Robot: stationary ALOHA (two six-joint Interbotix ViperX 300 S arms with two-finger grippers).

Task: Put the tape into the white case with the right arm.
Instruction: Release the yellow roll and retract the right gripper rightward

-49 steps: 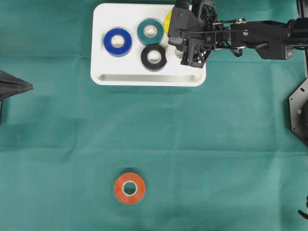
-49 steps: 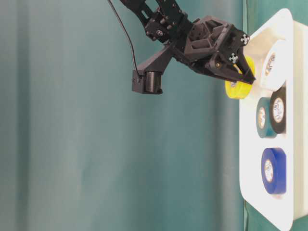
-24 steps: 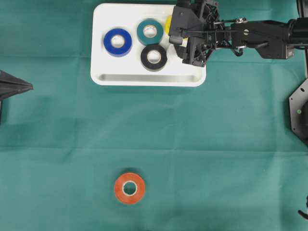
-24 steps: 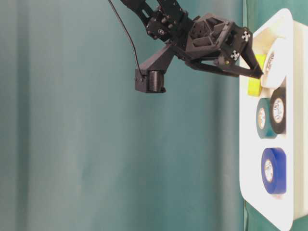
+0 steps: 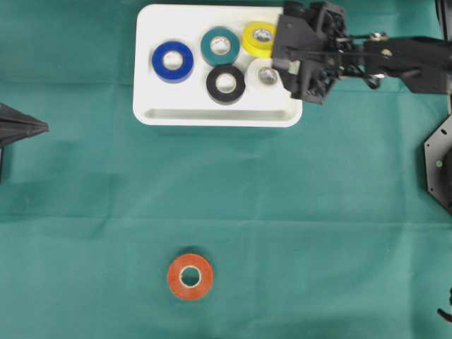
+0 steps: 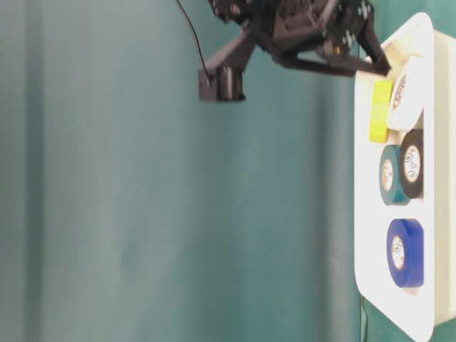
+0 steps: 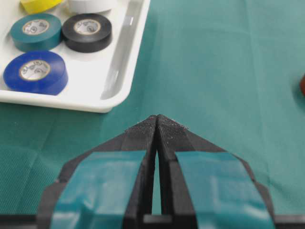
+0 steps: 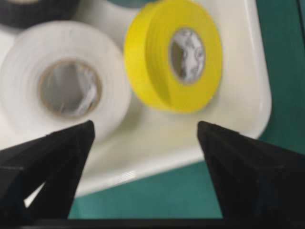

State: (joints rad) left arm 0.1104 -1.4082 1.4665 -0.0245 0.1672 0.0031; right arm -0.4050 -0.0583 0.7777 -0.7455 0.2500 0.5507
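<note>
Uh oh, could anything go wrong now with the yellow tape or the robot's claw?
Maybe. The yellow tape sits tilted, leaning on the white tape, so it might roll or flop inside the white case. The open right gripper hangs close above both rolls, so a careless move could bump them. The orange tape lies far off on the cloth, a long reach for the right arm.
</note>
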